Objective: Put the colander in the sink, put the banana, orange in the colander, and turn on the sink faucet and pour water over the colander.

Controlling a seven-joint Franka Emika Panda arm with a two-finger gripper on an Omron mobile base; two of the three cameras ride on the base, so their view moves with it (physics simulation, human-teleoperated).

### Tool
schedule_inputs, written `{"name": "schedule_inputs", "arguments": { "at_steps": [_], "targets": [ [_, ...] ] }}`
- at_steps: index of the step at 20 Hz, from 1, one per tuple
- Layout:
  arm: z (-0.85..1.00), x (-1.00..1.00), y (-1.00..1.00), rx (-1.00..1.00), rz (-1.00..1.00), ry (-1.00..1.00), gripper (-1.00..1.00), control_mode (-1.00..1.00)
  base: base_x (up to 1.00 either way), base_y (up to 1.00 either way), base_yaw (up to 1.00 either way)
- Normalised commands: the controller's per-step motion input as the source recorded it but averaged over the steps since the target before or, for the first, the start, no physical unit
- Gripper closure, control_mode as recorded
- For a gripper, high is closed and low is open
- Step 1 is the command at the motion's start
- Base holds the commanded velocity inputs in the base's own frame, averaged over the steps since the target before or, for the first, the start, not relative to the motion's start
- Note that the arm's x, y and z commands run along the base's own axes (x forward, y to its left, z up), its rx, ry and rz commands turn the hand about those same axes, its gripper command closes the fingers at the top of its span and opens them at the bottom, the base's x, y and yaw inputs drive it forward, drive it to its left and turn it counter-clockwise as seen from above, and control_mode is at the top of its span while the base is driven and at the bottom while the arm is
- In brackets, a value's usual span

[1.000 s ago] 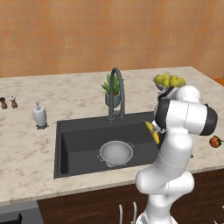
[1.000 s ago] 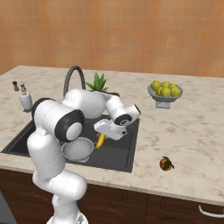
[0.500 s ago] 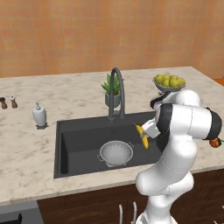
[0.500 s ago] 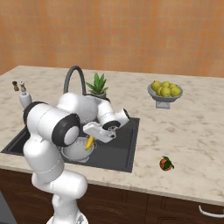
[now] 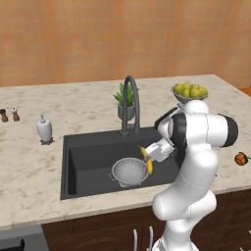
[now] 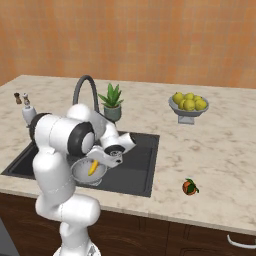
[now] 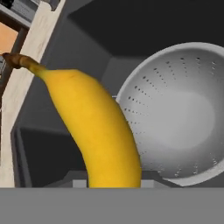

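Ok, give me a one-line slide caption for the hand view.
Held banana poised beside the empty colander sitting in the dark sink.

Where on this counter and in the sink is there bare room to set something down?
Free: counter between the soap dispenser and the sink; the stretch between the fruit bowl and the orange; the colander is empty. Crowded: around the faucet and plant, and where the gripper holds the banana.

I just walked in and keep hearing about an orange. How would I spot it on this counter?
Start at the large dark charcoal sink set in the pale marble counter. On the counter beside it, near the front edge, lies the small reddish-orange round fruit, alone. The other round fruits are yellow-green, piled in the footed grey bowl.
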Motion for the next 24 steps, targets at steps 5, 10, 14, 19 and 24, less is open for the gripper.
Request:
{"name": "schedule_inputs", "arguments": {
  "at_steps": [5, 10, 14, 19, 24],
  "targets": [
    [-0.43, 0.28, 0.36, 0.0, -0.03, 0.0, 1.0, -1.0, 0.0, 0.0, 0.0],
    [-0.33, 0.45, 0.18, 0.0, -0.05, 0.0, 1.0, -1.0, 0.0, 0.0, 0.0],
    [-0.29, 0.47, 0.0, 0.0, -0.06, 0.0, 1.0, -1.0, 0.0, 0.0, 0.0],
    [-0.34, 0.29, 0.0, 0.0, -0.03, 0.0, 1.0, -1.0, 0.0, 0.0, 0.0],
    [-0.33, 0.16, 0.0, 0.0, -0.01, 0.0, 1.0, -1.0, 0.0, 0.0, 0.0]
  ]
}}
